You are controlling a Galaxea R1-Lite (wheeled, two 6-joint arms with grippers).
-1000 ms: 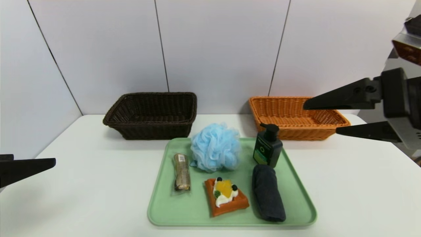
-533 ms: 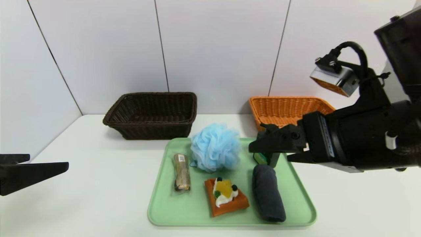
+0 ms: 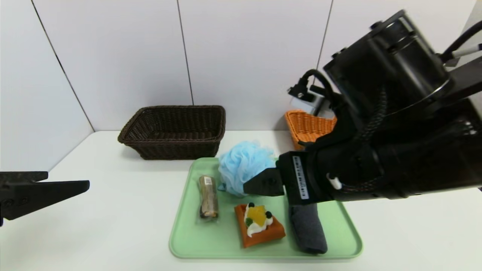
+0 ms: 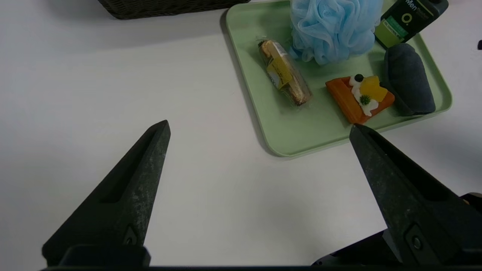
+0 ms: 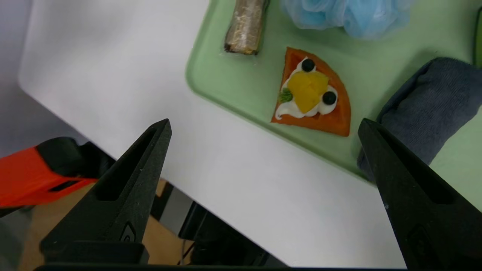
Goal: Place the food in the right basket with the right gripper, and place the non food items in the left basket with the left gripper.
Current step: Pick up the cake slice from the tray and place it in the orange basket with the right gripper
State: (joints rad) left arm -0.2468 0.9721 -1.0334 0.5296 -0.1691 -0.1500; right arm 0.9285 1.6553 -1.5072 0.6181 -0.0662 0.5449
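On the green tray (image 3: 233, 246) lie waffle (image 3: 260, 224) and bar (image 3: 208, 197), right claw (image 5: 264, 122) spread above, left claw (image 4: 259, 126) spread outside it.

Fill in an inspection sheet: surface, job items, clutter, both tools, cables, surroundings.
Surface: white table, green tray on it
Job items: wrapped bar, fruit-topped waffle, bath puff, pump bottle, rolled towel, all on tray; brown basket and orange basket behind
Clutter: nothing seen
Left tool: open, left of tray
Right tool: open, above tray
Cables: black cable on right arm
Surroundings: white panels
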